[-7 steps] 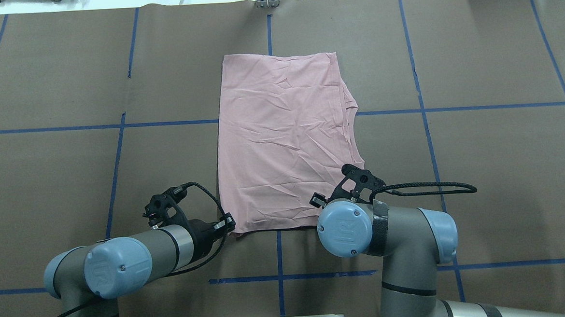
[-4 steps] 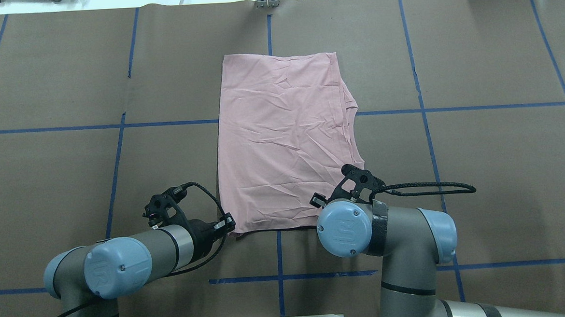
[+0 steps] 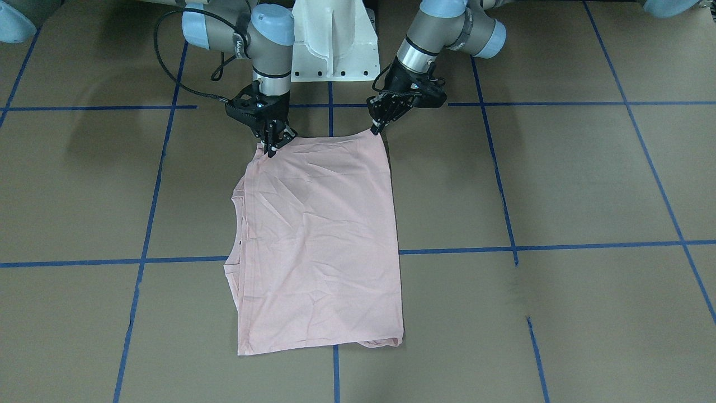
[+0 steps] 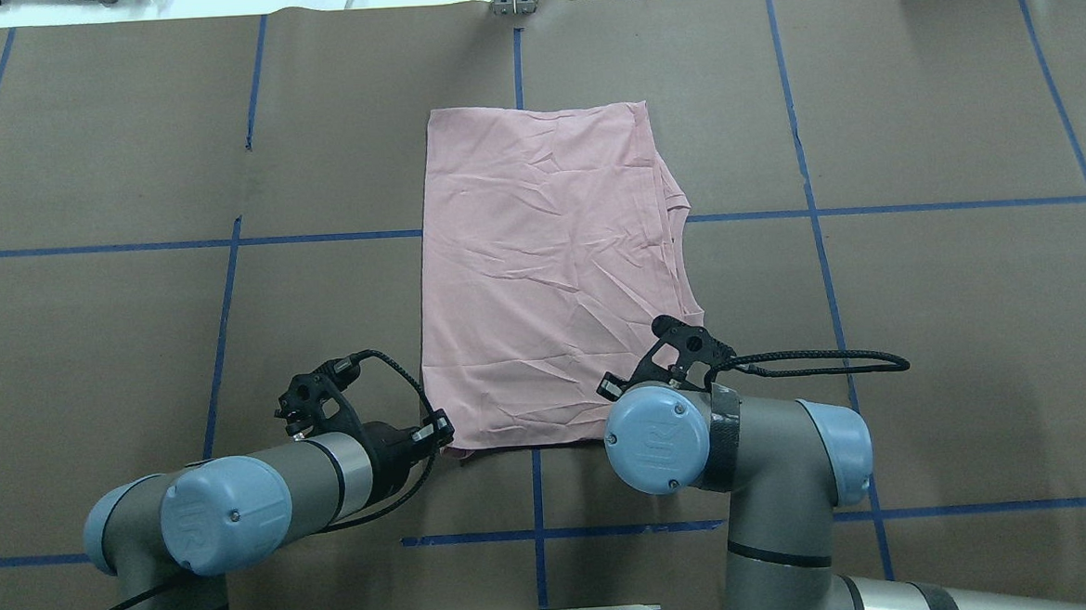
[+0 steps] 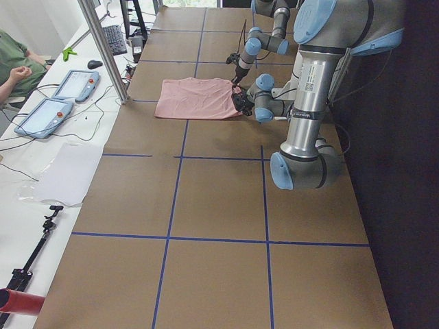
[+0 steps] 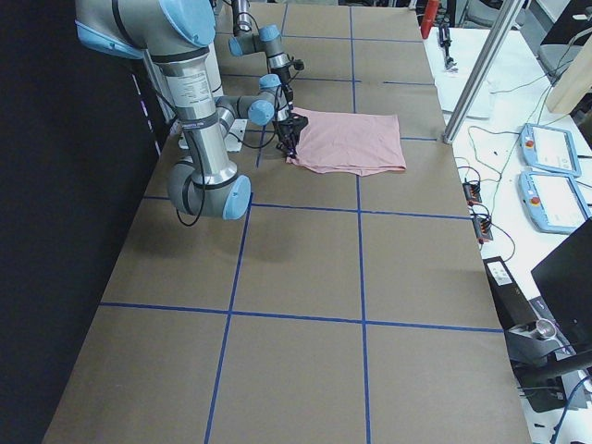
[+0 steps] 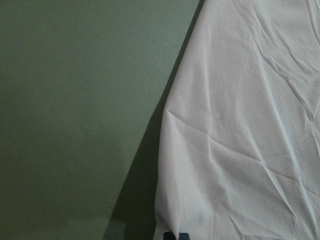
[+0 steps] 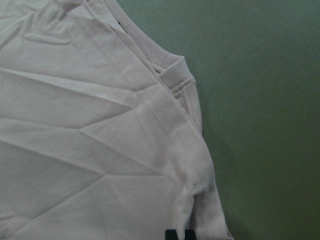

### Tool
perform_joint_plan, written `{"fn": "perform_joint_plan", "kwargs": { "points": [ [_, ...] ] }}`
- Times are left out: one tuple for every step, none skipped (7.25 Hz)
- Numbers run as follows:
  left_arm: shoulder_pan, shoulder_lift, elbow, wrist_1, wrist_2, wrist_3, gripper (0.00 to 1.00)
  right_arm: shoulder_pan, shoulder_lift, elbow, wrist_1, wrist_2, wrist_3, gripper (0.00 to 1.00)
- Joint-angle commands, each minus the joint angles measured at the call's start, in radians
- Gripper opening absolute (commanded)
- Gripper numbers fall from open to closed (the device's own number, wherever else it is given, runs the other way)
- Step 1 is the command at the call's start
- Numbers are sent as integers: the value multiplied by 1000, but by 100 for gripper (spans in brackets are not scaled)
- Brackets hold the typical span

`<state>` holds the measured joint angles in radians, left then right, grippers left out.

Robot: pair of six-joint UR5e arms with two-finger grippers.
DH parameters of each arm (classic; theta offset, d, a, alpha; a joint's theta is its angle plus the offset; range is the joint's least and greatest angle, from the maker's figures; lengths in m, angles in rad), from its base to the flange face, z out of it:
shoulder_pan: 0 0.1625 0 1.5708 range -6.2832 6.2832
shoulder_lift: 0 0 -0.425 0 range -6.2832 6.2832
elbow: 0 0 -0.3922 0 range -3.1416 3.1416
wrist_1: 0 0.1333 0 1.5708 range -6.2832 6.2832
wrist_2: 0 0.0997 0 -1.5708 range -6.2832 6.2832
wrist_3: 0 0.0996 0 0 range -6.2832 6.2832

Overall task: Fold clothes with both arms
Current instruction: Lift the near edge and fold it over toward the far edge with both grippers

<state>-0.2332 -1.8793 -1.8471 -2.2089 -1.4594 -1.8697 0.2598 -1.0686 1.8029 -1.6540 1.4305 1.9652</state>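
The pale pink T-shirt (image 4: pixel 541 268) lies folded into a tall rectangle in the middle of the table, plain side up; its print is hidden. It also shows in the front view (image 3: pixel 319 235). My left gripper (image 3: pixel 375 130) is shut on the shirt's near corner on my left; it also shows in the overhead view (image 4: pixel 445 433). My right gripper (image 3: pixel 272 146) is shut on the near corner at the sleeve side. In the overhead view its fingertips are hidden under the wrist. Both wrist views show pink cloth (image 7: pixel 240 150) (image 8: pixel 90 150) between dark fingertips at the bottom edge.
The brown table (image 4: pixel 925 322) is marked with blue tape lines (image 4: pixel 808 212). The white pedestal (image 3: pixel 330 45) stands between the arms at the near edge. Tablets (image 5: pixel 41 116) and a seated person (image 5: pixel 14 68) are beyond the far edge.
The right gripper has closed on the shirt, which has moved a little toward the robot. The left arm is nearly still.
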Motion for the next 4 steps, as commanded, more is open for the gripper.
{"fn": "perform_joint_plan", "kwargs": {
  "points": [
    [-8, 15, -76, 24, -37, 21, 0, 15, 1, 56, -4, 5, -2, 0],
    [-11, 16, -183, 137, -82, 35, 0, 24, -17, 144, -35, 20, -14, 0],
    [-8, 9, -299, 266, -85, 35, 0, 24, -17, 270, -147, 27, -14, 0],
    [-8, 6, -426, 393, -119, 35, 0, 10, -17, 430, -279, 28, -6, 0]
  ]
}}
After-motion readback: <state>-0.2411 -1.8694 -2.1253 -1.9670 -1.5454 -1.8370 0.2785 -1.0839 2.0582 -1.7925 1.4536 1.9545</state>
